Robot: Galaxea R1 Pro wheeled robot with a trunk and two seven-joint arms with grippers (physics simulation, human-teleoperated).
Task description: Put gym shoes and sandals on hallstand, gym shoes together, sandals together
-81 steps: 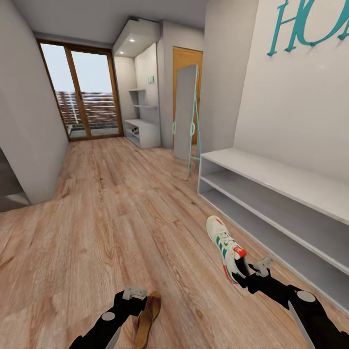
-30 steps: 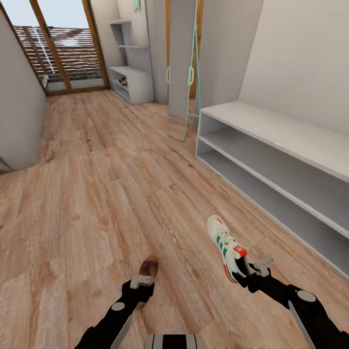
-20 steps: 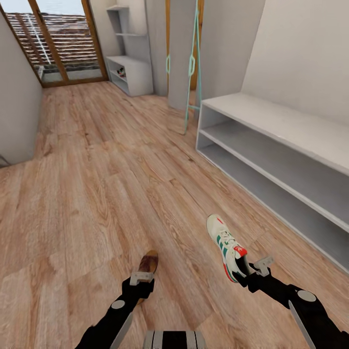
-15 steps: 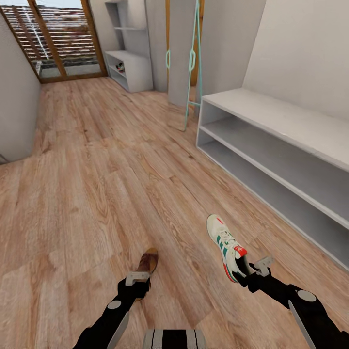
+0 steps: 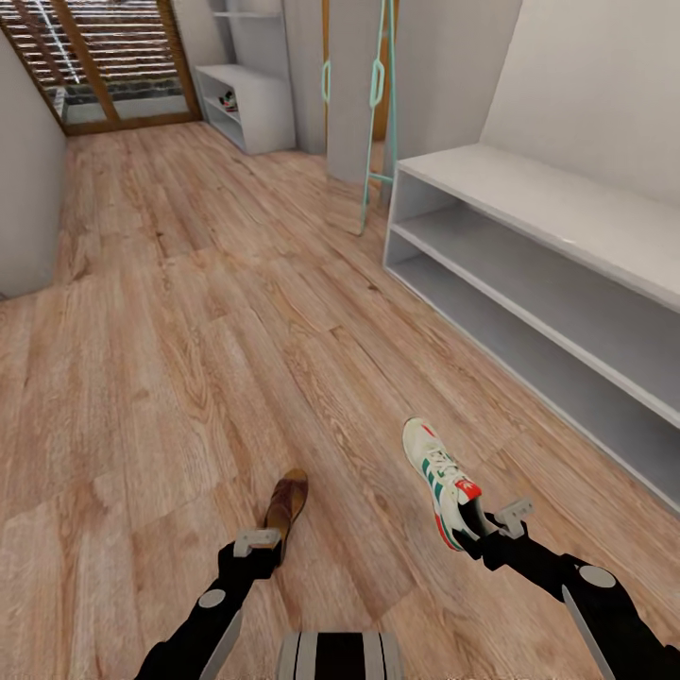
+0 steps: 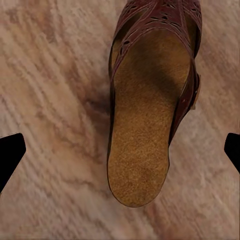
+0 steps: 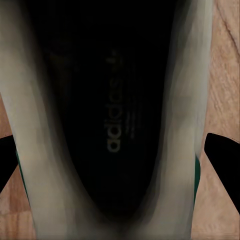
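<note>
One gym shoe (image 5: 439, 477), white with green stripes and a red tongue tab, hangs toe-away above the corridor floor (image 5: 189, 378). My right gripper (image 5: 491, 525) is shut on its heel. In the right wrist view the gym shoe's dark insole (image 7: 115, 115) lies between the fingertips (image 7: 225, 155). One brown sandal (image 5: 285, 501) lies on the floor just ahead of my left gripper (image 5: 257, 544). That gripper (image 6: 120, 155) is open, hovering over the sandal's heel (image 6: 140, 150) without touching it. The hallstand (image 5: 567, 217) stands along the right wall, its shelves bare.
A mint-framed standing mirror (image 5: 354, 85) leans past the hallstand's far end. A white shelf unit (image 5: 247, 104) and a glass door (image 5: 104, 57) close the corridor's far end. A grey wall (image 5: 24, 189) bounds the left side.
The whole view has tilted downward. My left gripper has drawn back and left over the sandal, which stays on the floor. The right gripper keeps the gym shoe unchanged.
</note>
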